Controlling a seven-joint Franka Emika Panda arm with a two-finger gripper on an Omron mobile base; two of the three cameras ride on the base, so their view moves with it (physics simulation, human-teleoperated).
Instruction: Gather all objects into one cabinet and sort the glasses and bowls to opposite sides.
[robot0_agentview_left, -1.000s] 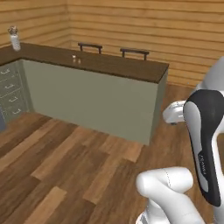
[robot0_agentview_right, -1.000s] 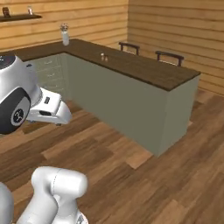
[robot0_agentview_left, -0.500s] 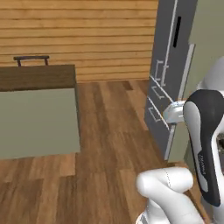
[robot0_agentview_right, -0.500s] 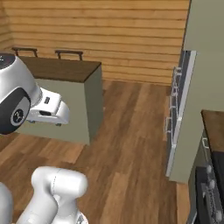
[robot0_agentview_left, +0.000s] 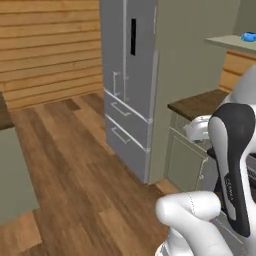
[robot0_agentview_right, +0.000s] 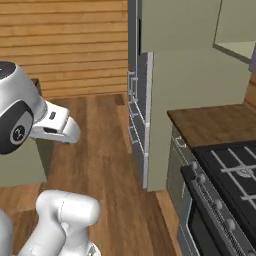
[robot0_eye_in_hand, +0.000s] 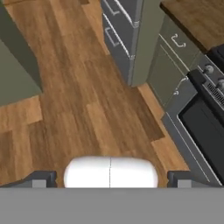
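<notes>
A small bright blue bowl (robot0_agentview_left: 247, 36) sits on a pale shelf (robot0_agentview_left: 227, 42) at the top right of the left base view. In the right base view, that shelf belongs to the sage-green wall cabinet (robot0_agentview_right: 234, 22), which hangs above the counter with a door swung open. The glasses and the other bowl are out of view. In the hand view my gripper (robot0_eye_in_hand: 110, 180) points down at the wooden floor. Its fingertips (robot0_eye_in_hand: 41, 178) stand wide apart, open, with nothing between them. The arm is folded close to the base, far below the cabinet.
A tall grey fridge (robot0_agentview_left: 132, 85) stands ahead. Right of it are a dark wood countertop (robot0_agentview_right: 215, 122) over sage cupboards and a black stove (robot0_agentview_right: 235, 170) with its oven front (robot0_eye_in_hand: 201, 118). The corner of the island counter (robot0_agentview_left: 12, 185) is at left, with wood floor between.
The whole picture has swung: the base has turned right, from the long island counter to the fridge, stove and wall cabinet. The arm keeps its folded pose and the gripper stays open.
</notes>
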